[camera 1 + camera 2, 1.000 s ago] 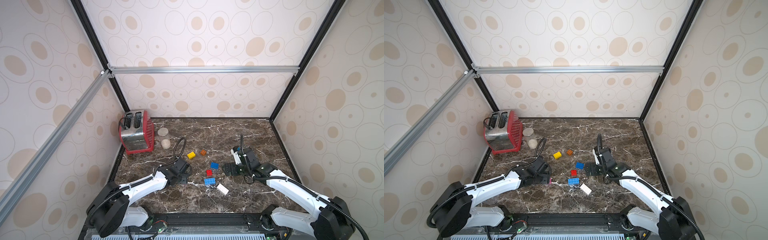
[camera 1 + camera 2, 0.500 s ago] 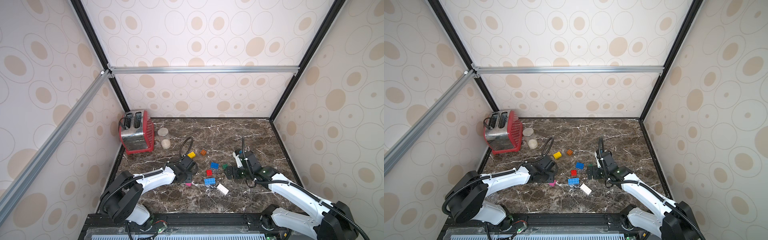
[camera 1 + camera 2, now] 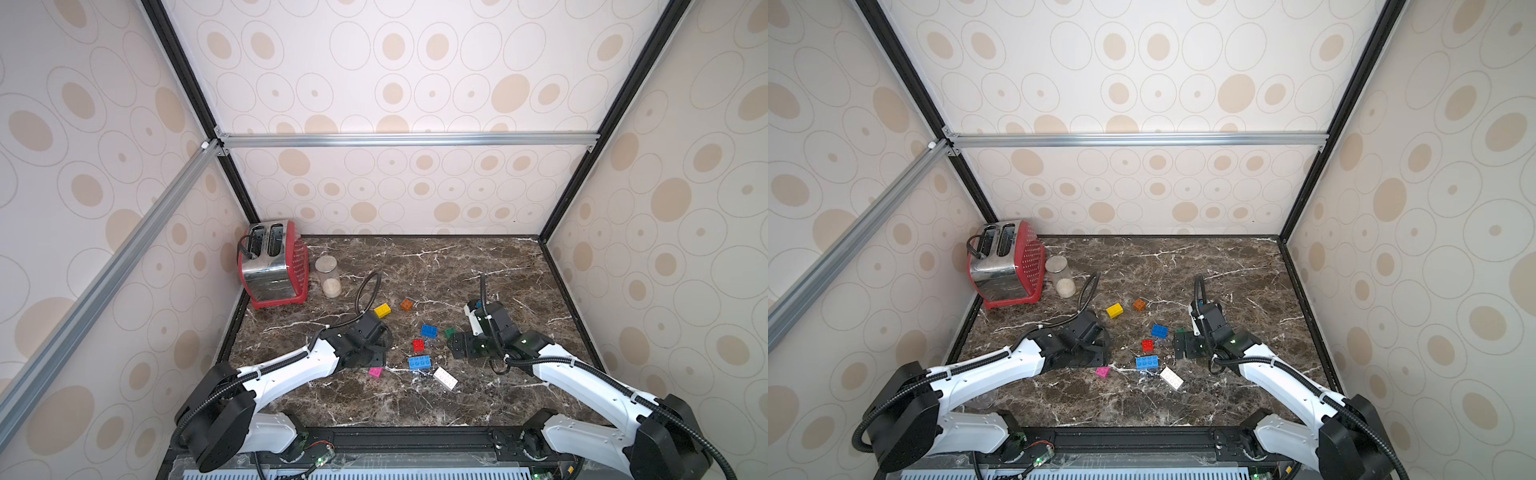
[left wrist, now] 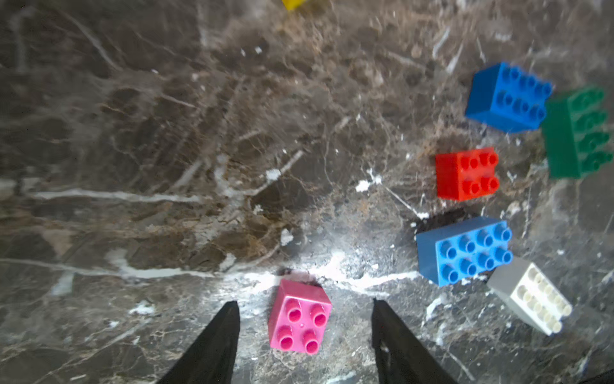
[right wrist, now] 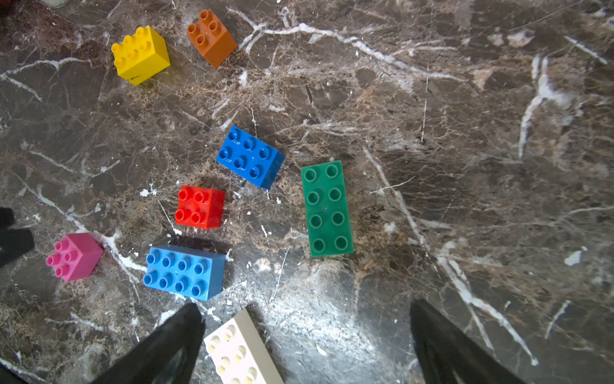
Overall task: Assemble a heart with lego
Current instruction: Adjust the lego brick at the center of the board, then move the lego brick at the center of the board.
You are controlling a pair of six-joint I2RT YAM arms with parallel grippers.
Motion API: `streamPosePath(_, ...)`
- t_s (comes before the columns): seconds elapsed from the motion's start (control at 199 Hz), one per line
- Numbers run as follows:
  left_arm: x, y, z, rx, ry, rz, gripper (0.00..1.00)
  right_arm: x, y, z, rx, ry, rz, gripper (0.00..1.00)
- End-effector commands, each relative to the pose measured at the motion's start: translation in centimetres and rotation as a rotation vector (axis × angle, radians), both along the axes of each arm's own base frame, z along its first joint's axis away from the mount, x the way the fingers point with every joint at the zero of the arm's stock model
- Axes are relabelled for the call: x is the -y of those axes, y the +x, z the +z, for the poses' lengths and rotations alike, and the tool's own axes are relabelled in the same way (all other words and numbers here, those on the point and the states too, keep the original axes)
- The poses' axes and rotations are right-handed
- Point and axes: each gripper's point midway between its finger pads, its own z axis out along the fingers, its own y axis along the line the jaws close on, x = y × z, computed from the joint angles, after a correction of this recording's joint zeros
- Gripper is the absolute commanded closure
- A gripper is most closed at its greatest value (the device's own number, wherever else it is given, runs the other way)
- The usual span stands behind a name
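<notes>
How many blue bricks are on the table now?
2. The short blue brick lies mid-table near the green brick; the long blue brick lies closer to the robot, beside the white brick. None seems hidden.

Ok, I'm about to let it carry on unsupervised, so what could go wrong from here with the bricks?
The pink brick lies slightly askew between the open fingers of the left gripper; closing now might catch its corners and twist it away. The white brick lies right by one finger of the open right gripper; lowering there could land on it or shove it.
</notes>
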Motion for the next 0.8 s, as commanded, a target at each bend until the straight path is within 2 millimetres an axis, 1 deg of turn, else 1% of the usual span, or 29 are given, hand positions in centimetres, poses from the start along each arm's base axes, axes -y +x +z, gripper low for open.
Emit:
streamPosePath(0.0,0.1,-1.3,-1.4,-0.055,0.068,-0.040,0.32,-0.1,-0.1,-0.3,-0.001,0.005,-0.004,0.01)
streamPosePath(0.06,0.1,-1.2,-1.9,-0.057,0.097,-0.087,0.31,-0.3,-0.2,-0.3,-0.003,0.013,-0.001,0.01)
streamPosePath(0.105,0.2,-1.4,-2.3,-0.070,0.116,-0.127,0.33,-0.2,-0.2,-0.4,-0.007,0.010,0.001,0.01)
streamPosePath(0.16,0.2,-1.8,-2.7,-0.095,0.134,-0.162,0.38,0.0,-0.3,-0.4,-0.007,-0.001,0.000,0.01)
streamPosePath(0.261,0.1,-2.5,-3.4,-0.129,0.140,-0.197,0.42,0.4,-0.4,-0.5,0.002,-0.013,-0.005,0.01)
streamPosePath(0.421,0.4,-2.5,-4.3,-0.146,0.145,-0.218,0.53,0.2,-0.3,-0.6,0.000,-0.004,-0.008,0.01)
streamPosePath(0.587,0.9,-2.1,-4.2,-0.142,0.149,-0.228,0.67,0.3,-0.7,-0.8,-0.011,-0.029,0.021,0.01)
streamPosePath(0.732,1.8,-1.7,-3.8,-0.149,0.121,-0.204,0.72,0.4,-1.9,-1.2,-0.065,-0.077,0.103,0.00)
streamPosePath(0.767,2.0,-1.6,-3.8,-0.151,0.117,-0.191,0.72,0.3,-2.1,-1.4,-0.075,-0.072,0.111,0.03)
streamPosePath(0.797,2.0,-1.6,-3.7,-0.154,0.118,-0.175,0.73,-0.3,-2.3,-1.4,-0.082,-0.046,0.130,0.04)
